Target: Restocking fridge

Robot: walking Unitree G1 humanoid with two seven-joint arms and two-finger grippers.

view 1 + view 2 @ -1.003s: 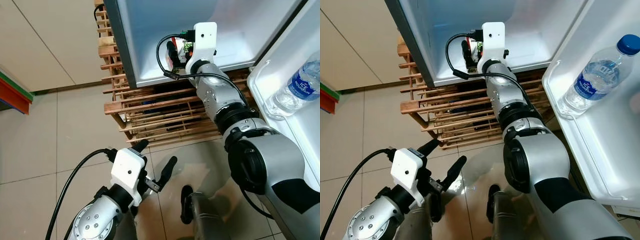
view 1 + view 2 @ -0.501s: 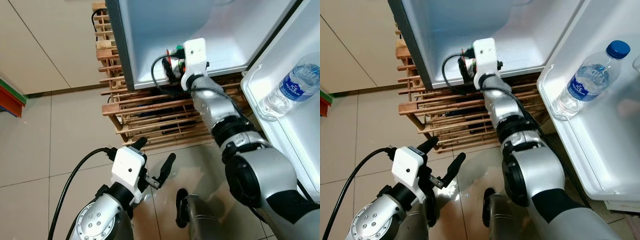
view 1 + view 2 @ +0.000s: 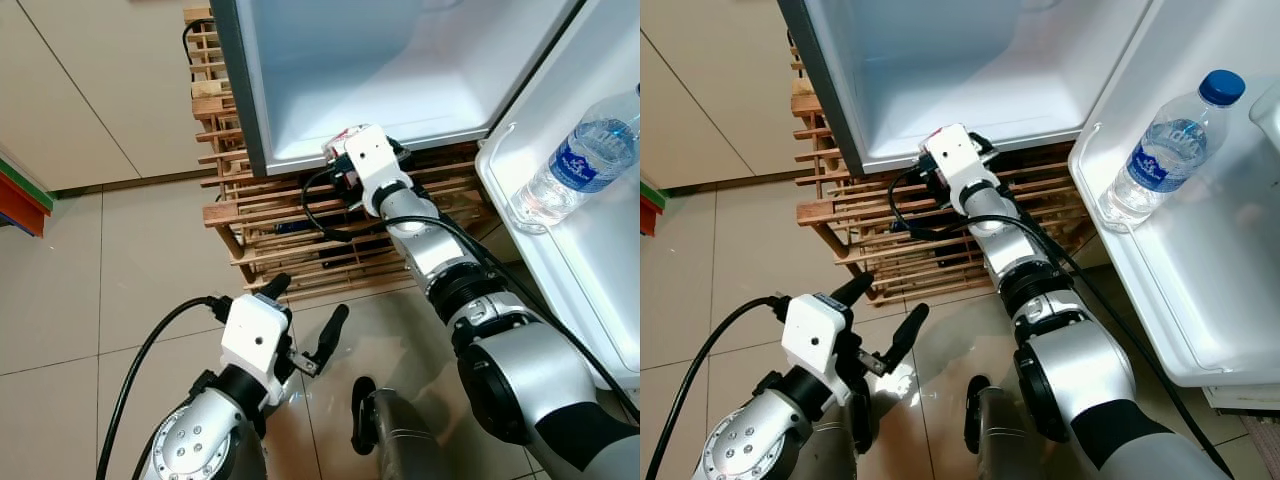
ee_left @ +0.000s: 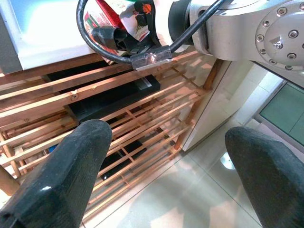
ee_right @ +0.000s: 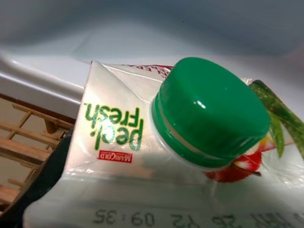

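A white Peel Fresh juice carton [image 5: 114, 142] with a green cap [image 5: 209, 111] sits in my right gripper [image 3: 345, 148], which is shut on it. The carton [image 3: 343, 136] is at the front lip of the open fridge's [image 3: 400, 60] bottom compartment, just over the edge. The white wrist block hides most of the carton in the eye views; its red print [image 4: 118, 19] shows in the left wrist view. My left gripper [image 3: 305, 306] hangs low over the floor tiles, open and holding nothing, its fingers [image 4: 71, 166] spread wide.
A water bottle [image 3: 575, 160] stands in the shelf [image 3: 1160, 240] of the open fridge door on the right. The fridge rests on a slatted wooden rack [image 3: 300, 215] with dark items inside. Beige floor tiles [image 3: 80, 290] stretch to the left.
My right gripper, still holding the carton, has come back from deeper in the fridge compartment to its front lip. The left gripper has stayed put; the camera shifted slightly.
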